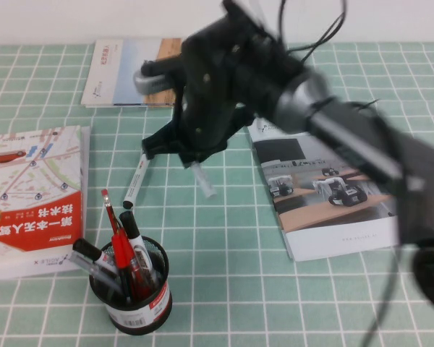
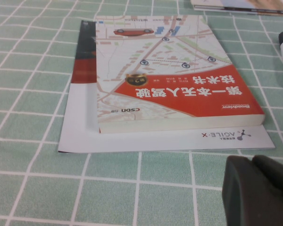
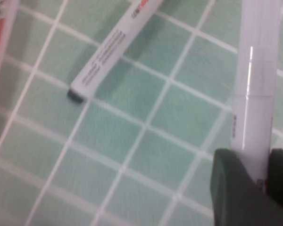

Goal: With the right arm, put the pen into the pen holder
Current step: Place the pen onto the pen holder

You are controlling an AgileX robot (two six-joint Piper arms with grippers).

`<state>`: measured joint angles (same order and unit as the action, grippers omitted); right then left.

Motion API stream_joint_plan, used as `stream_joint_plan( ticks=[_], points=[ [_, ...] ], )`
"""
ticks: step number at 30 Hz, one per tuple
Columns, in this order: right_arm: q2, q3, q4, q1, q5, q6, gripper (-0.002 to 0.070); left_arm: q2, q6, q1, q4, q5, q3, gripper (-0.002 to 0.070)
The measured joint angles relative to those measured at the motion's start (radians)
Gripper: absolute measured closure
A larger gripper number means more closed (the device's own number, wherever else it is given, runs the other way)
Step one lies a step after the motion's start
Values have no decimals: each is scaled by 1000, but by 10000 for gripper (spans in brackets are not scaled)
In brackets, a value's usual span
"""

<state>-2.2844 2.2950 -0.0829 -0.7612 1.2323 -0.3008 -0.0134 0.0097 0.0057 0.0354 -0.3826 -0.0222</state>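
Pen holder [image 1: 132, 293]: near edge of the tabletop [image 1: 224, 289], upright, holding red pens [image 1: 123, 253] and black-capped markers.
Red map book [image 1: 30, 199]: left of it, partly cut off.
Left tool [image 2: 259, 190]: outside the high view; only a dark corner shows in its own wrist view, shut.
Black-capped marker [image 1: 136, 182]: lying loose, mid-tabletop.
Pen [image 1: 202, 181]: lifted, clenched in the right tool [image 1: 192, 153]; upper end hidden by the fingers [image 3: 236, 188].
Brochure [image 1: 325, 195]: right, partly covered by the blurred arm.
Booklet [image 1: 126, 71]: far edge.

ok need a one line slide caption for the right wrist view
Right gripper shut on the white pen above the green tiled table, black-ended marker lying alongside; left gripper is parked elsewhere.
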Motion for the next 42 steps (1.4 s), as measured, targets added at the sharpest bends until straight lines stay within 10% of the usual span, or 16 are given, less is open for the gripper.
stream_joint_plan(
  ticks=[7,19,42],
  points=[
    [379,-474,0,-2,-308,2,569,0,0,0,0,0,0,679],
    [831,-1406,1,-49,-1493,2,569,0,0,0,0,0,0,679],
    [540,-1561,-247,-207,-2225,68,569,0,0,0,0,0,0,679]
  ],
)
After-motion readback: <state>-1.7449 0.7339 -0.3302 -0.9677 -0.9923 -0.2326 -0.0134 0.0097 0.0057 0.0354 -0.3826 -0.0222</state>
